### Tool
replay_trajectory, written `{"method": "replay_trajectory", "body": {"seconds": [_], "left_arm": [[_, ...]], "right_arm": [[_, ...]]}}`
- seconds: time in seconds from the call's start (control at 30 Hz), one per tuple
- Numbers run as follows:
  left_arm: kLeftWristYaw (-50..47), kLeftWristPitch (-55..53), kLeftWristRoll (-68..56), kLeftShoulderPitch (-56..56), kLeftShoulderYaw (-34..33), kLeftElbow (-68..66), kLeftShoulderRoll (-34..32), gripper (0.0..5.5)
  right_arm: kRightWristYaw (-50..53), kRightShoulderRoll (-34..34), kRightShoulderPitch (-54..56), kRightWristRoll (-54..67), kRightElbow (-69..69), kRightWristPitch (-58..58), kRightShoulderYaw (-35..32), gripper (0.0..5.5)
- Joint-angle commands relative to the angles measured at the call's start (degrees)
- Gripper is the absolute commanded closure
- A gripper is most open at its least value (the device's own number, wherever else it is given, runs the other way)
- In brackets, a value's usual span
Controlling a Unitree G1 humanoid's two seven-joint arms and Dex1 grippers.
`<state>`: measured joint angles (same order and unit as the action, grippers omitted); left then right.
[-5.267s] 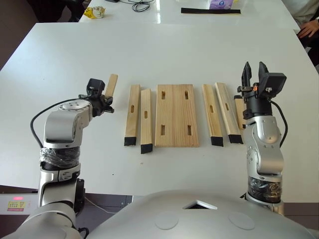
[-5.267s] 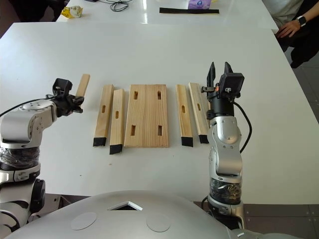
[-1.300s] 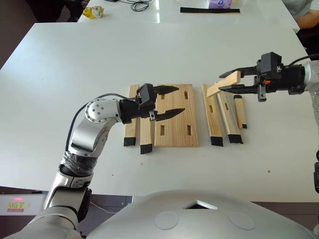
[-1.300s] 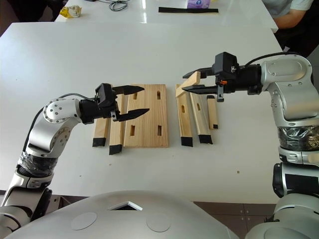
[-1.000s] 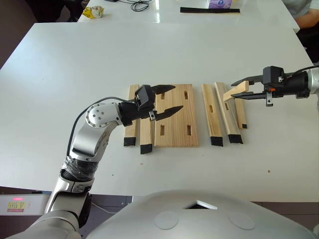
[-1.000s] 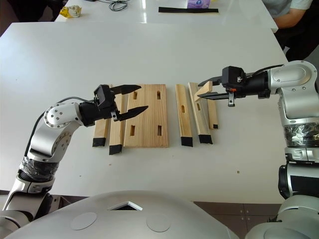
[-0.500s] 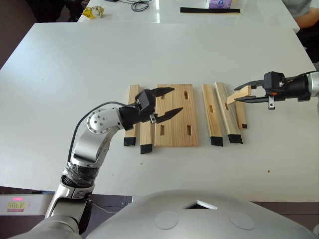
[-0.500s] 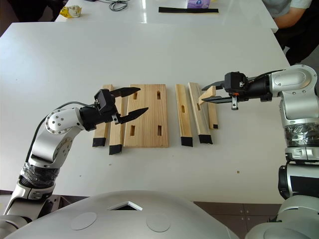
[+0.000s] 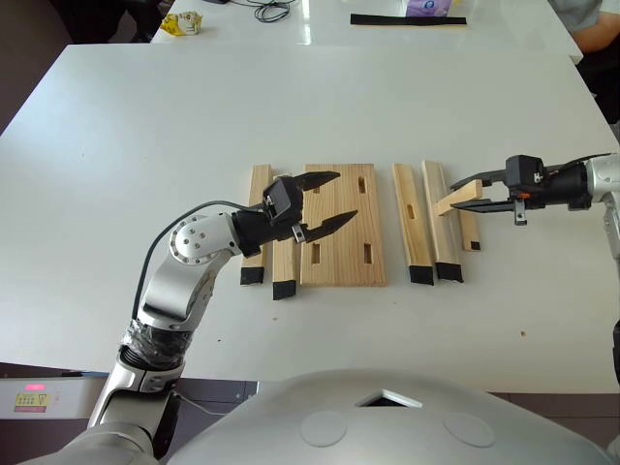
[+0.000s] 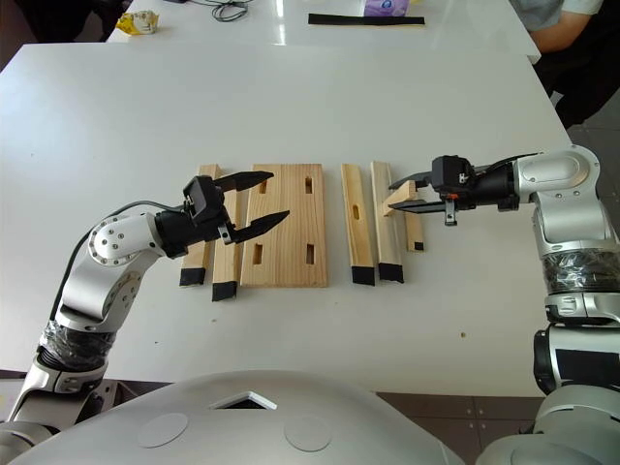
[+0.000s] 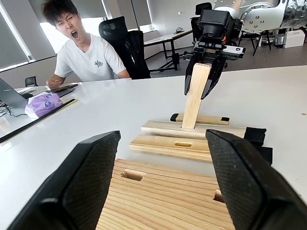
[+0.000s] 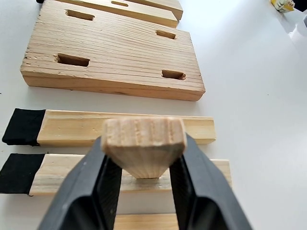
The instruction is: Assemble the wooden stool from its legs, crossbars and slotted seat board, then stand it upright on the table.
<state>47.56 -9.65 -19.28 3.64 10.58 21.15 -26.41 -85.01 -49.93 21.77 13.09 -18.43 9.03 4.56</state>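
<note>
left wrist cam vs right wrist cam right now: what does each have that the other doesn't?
Left wrist view extra: the left end effector, open, above the seat board, and the right end effector seen from outside, the crossbar with its lower end at a leg.
Right wrist view extra: all four slots of the board and the far pair of legs beyond the board.
Both: seat board, two near legs, crossbar clamped in the right end effector.
</note>
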Motion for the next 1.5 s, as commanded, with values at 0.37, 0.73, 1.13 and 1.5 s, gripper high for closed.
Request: {"method": "replay_trajectory", "body": {"seconds": [0.37, 0.73, 1.13, 1.5], "left_arm": [[-1.2, -0.8, 0.2, -0.8, 0.3, 1.2, 0.3, 2.2], [1.5, -1.7, -0.8, 1.4, 1.5, 0.5, -0.4, 2.2], [1.8, -1.2, 0.0, 0.9, 2.1, 0.2, -0.2, 2.2], [0.2, -0.7, 0.6, 0.1, 2.6, 0.7, 0.6, 2.2]], "right_arm": [[-2.1, 0.1, 2.3, -1.5, -1.8, -4.6, 2.8, 4.19], [2.1, 7.3, 7.3, -6.1, -22.6, 0.2, 6.7, 4.19], [-3.8, 4.1, 4.9, -1.1, -9.8, -6.2, 7.2, 4.19], [-6.9, -0.4, -0.6, 2.8, 4.2, -15.8, 8.9, 4.19]]}}
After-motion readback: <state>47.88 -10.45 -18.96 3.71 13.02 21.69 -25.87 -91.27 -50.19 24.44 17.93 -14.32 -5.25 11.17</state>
